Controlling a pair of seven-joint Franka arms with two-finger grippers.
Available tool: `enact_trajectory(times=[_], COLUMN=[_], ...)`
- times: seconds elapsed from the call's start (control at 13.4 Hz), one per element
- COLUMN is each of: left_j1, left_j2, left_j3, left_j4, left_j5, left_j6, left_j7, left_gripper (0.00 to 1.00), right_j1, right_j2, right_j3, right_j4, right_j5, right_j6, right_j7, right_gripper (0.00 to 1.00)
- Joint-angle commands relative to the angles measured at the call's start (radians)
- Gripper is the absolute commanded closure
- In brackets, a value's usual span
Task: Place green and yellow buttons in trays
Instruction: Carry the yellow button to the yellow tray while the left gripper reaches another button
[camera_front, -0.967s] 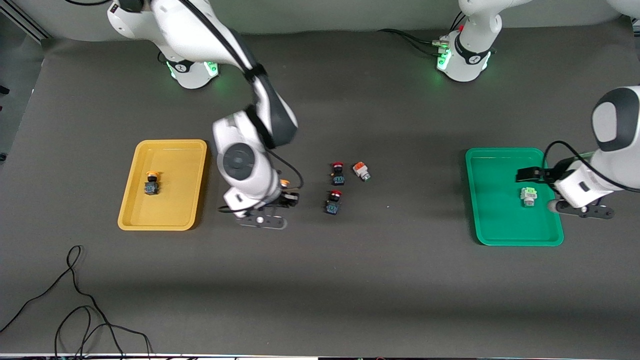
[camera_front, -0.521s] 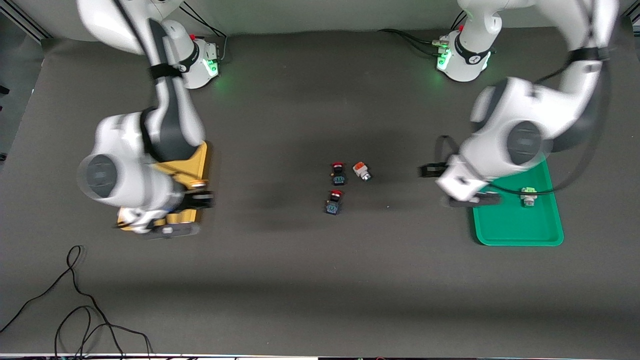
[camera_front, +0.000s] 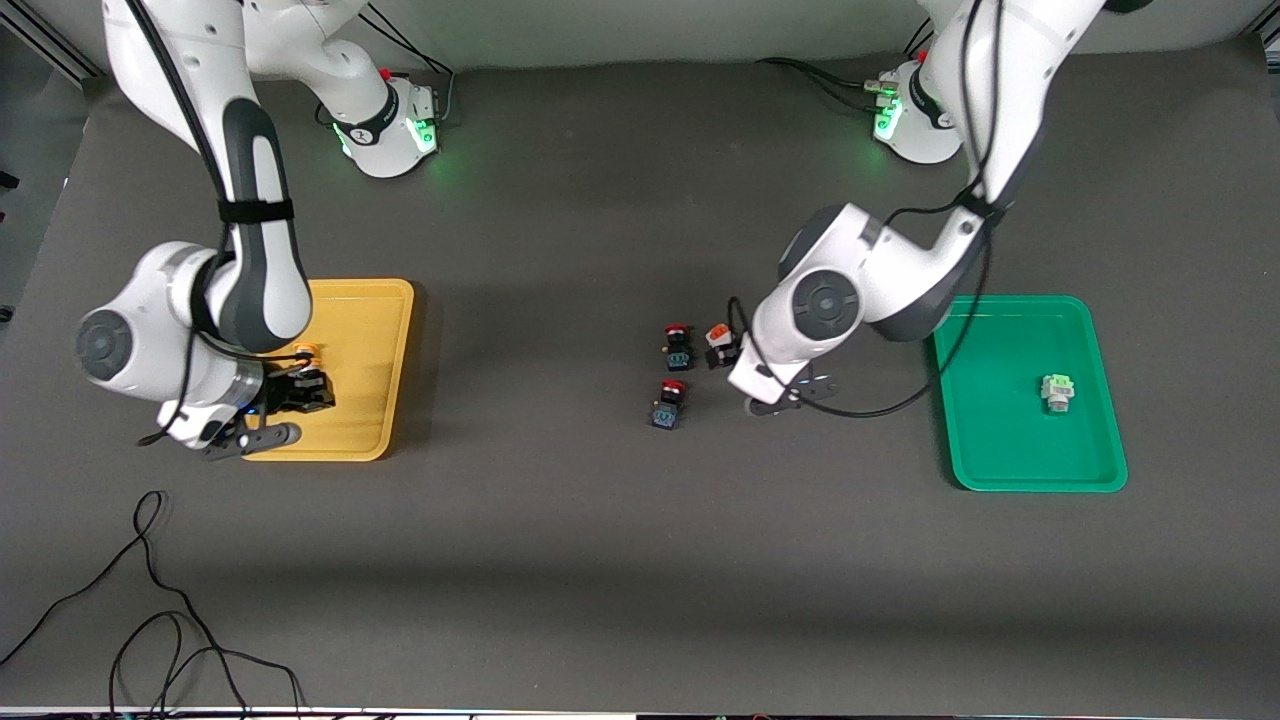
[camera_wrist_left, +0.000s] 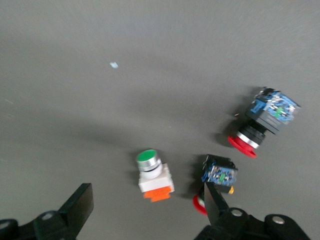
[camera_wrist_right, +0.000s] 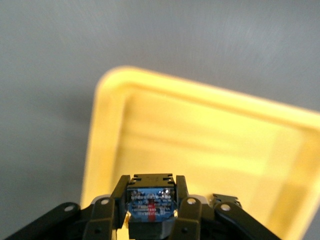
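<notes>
- Now, in the front view, your right gripper (camera_front: 290, 395) is over the yellow tray (camera_front: 370, 320), its fingers pinched on a yellow-capped button (camera_front: 307, 352). A second ago it carried that button over bare table between the tray and the middle cluster, so the carry has arrived; you cannot see the other yellow button, which lay in this tray a second ago, since the arm and gripper now cover that spot.
- In the same view, your left gripper (camera_front: 745, 375) has swung off the green tray (camera_front: 1000, 470) to the middle of the table, leaving the green square-capped button (camera_front: 1056, 390) lying in that tray. It hangs over the loose buttons: two red-capped buttons (camera_front: 676, 345) and an orange-bodied button (camera_front: 717, 336).
- From the left wrist view, the left gripper (camera_wrist_left: 145, 215) has its fingers (camera_wrist_left: 80, 205) spread wide with nothing between them. Below sit the orange-bodied button (camera_wrist_left: 155, 172), which shows a round green cap, and the two red-capped buttons (camera_wrist_left: 267, 117). That green cap looks like your next pick, judged from the task.
- From the right wrist view, the right gripper (camera_wrist_right: 150, 205) is clamped on the dark blue-black body of the yellow-capped button (camera_wrist_right: 150, 202), with the yellow tray (camera_wrist_right: 210, 145) directly underneath. What remains, in my judgement, is to lower and let go inside the rim.
</notes>
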Motion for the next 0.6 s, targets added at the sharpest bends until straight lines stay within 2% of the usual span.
enact_trajectory(times=[0.0,0.07,0.15,0.22,0.3,0.52], left_j1=[-0.053,-0.061,-0.059,-0.062,-0.074,-0.101], left_j2=[0.034,0.033,0.026,0.022,0.022,0.031], left_j3=[0.018,0.019,0.018,0.018,0.018,0.021], left_j4=[-0.041,-0.079,-0.108,-0.121,-0.125,-0.131], left_j5=[0.014,0.026,0.029,0.031,0.031,0.068], left_j6=[0.067,0.103,0.127,0.128,0.128,0.130], left_j7=[-0.146,-0.174,-0.196,-0.217,-0.245,-0.301], left_gripper=[0.01,0.01,0.01,0.01,0.01,0.03], right_j1=[0.019,0.020,0.023,0.023,0.023,0.027], right_j2=[0.090,0.102,0.108,0.114,0.114,0.094], right_j3=[0.002,0.005,0.010,0.016,0.018,0.012], right_j4=[-0.044,-0.044,-0.044,-0.043,-0.040,0.015], right_j5=[0.155,0.161,0.161,0.161,0.161,0.154], right_j6=[0.051,0.051,0.051,0.048,0.047,-0.060], right_j7=[-0.156,-0.163,-0.154,-0.145,-0.132,-0.033], right_gripper=[0.76,0.76,0.71,0.53,0.03,0.00])
